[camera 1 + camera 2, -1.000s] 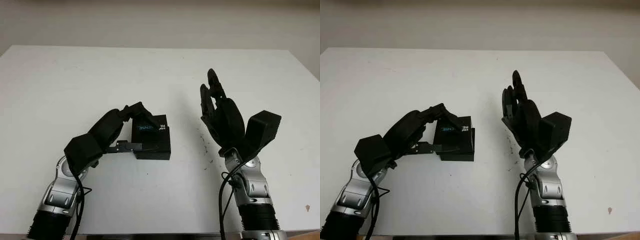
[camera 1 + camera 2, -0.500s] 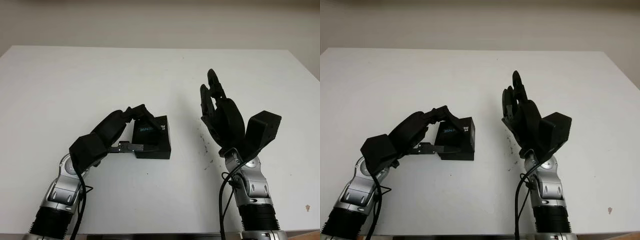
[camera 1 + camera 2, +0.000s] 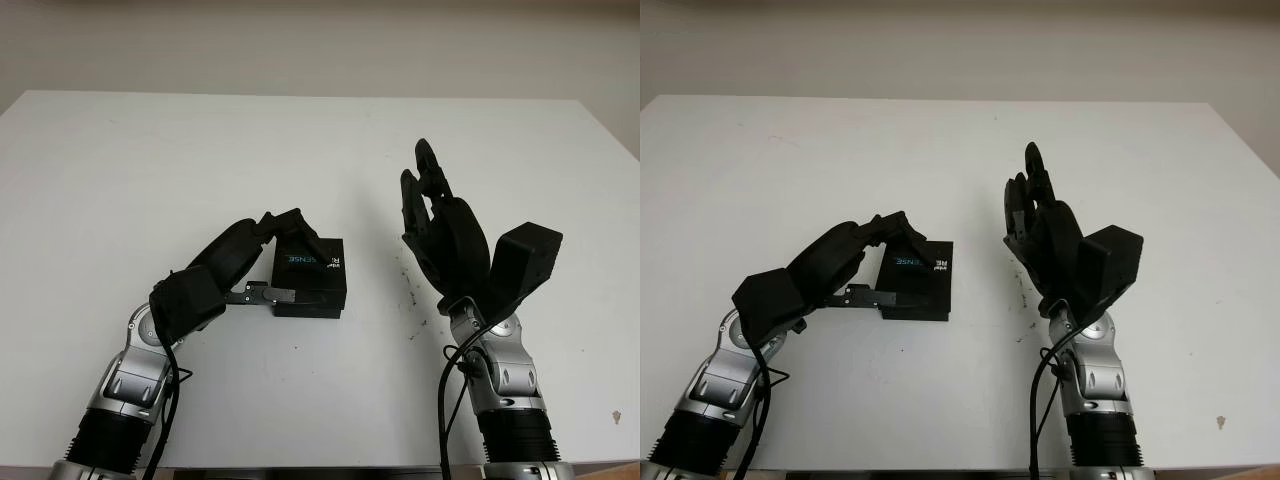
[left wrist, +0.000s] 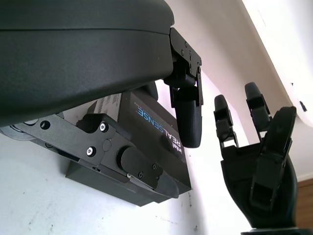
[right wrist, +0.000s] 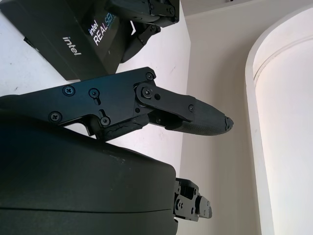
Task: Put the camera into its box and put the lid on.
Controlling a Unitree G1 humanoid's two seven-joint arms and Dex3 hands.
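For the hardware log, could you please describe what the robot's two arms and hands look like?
Both hands, the left hand and right hand, are matte black with three jointed fingers held by small screws. Each sits on a silver metal wrist, below it a ribbed black forearm. A thin black cable loops beside each wrist. The right hand carries a boxy black housing on its outer side.

Even diffuse light, soft faint shadows, wrist views overexposed.
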